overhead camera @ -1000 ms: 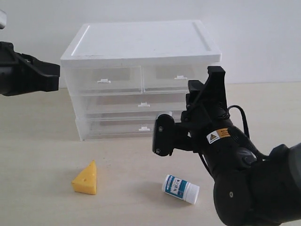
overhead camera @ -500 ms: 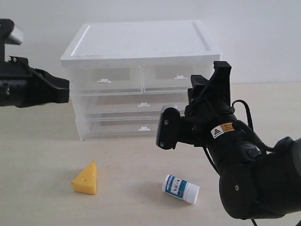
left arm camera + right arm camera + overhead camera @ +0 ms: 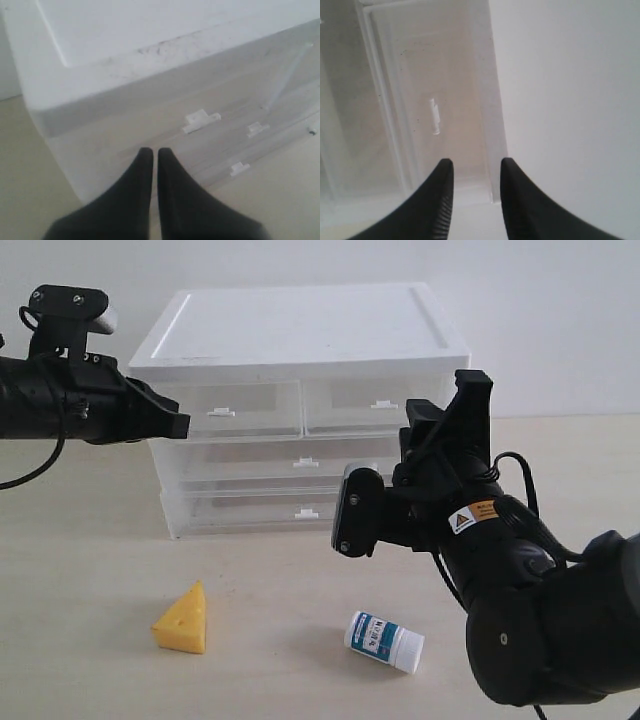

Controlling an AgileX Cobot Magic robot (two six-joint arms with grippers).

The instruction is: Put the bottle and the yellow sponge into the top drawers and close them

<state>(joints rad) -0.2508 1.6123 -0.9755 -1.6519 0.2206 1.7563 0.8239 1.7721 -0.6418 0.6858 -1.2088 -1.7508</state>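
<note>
Two light items, likely: soft sponge (image 3: 183,620), squeeze its faces; slick bottle (image 3: 384,640), pinch mid-body. Left gripper (image 3: 151,153) together, right gripper (image 3: 476,165) apart.

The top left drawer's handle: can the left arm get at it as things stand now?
Probably yes. The left gripper hangs near the handle, and nothing stands between them. Its jaws are shut, so it may need to open first to grip the tab.

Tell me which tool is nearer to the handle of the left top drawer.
Left. The left tool sits close beside that handle, at the cabinet's left front. The right tool is across, by the right top drawer.
</note>
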